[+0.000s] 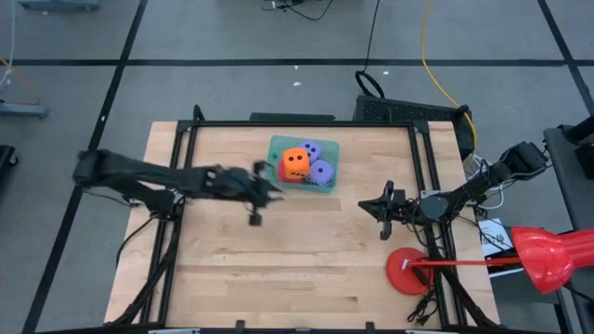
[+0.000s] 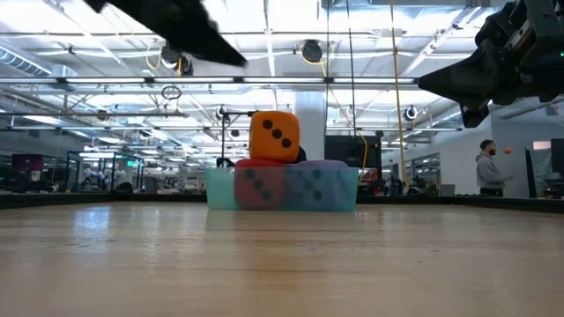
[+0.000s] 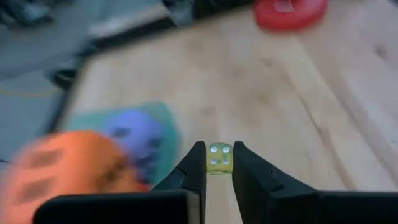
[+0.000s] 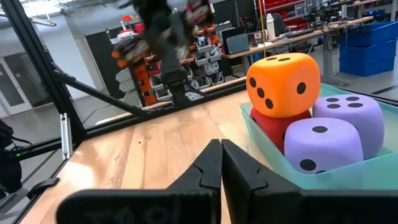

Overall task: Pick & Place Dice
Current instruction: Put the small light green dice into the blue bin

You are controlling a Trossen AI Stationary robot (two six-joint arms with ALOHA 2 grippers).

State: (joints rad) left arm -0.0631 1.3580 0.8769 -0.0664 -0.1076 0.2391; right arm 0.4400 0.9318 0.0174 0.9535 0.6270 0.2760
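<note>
Left tool: clenched on a small yellow die, pinched between both fingertips; in the high view it hangs over the bench at about 8 o'clock from the tray, just beside it.
Right tool: fingers pressed together on nothing; it waits over the bench at about 4 o'clock from the tray, well apart from it.
Tray: pale teal bin at 12 o'clock on the bench, near the far edge.
Orange die: stacked on top of the others, upright, 3 pips facing the low camera.
Red die: inside the tray, under the orange one, mostly hidden.
Purple-blue dice: 2, both inside the tray, side by side on its 3 o'clock half.
Done: 4 large dice lie in the tray.
Left: judged from the grip, the yellow die is not yet placed; carrying it over the tray rim and releasing it appears to be the remaining step.
Red disc: at 5 o'clock on the bench, no part of the task.
</note>
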